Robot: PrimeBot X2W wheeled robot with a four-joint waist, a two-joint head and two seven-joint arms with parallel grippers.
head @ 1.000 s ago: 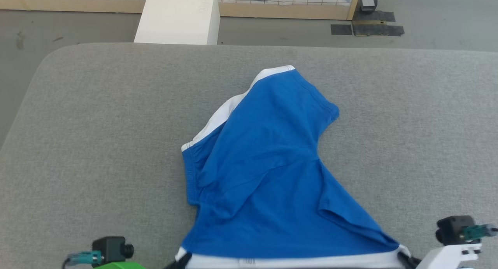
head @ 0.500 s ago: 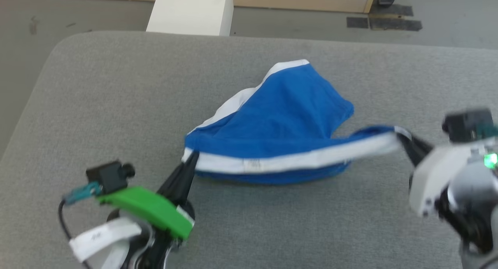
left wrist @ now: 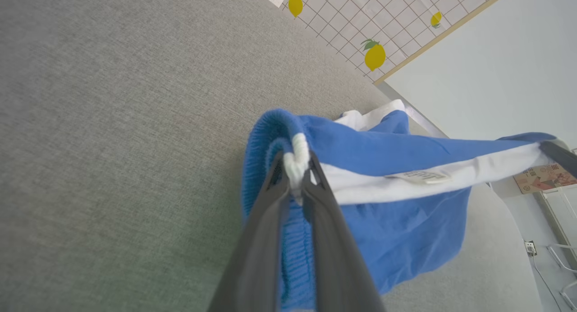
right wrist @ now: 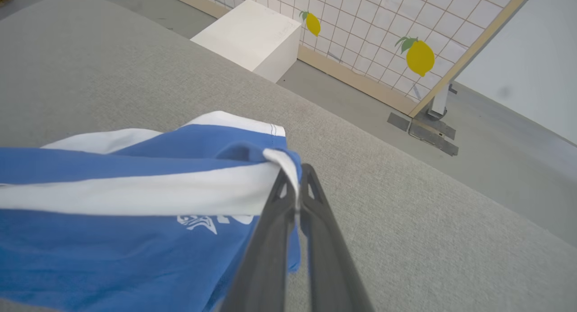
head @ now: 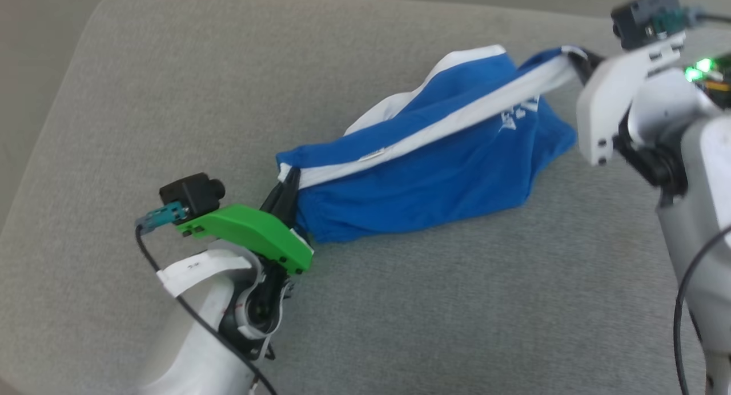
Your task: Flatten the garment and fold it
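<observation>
Head view: the garment (head: pixel 434 172) hangs stretched between both claws, its lower folds resting on the grey cushion (head: pixel 171 98). Its long axis runs from the left claw (head: pixel 287 181), nearer, to the right claw (head: pixel 583 61), farther off. Left wrist view: the left claw is clenched on one end of the waistband (left wrist: pixel 383 185). Right wrist view: the right claw pinches the other end. I judge flattening under way and folding not yet begun.

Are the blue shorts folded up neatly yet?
Not folded. The shorts hang bunched from their white waistband, stretched between the left gripper and right gripper, sagging onto the grey cushion.
</observation>
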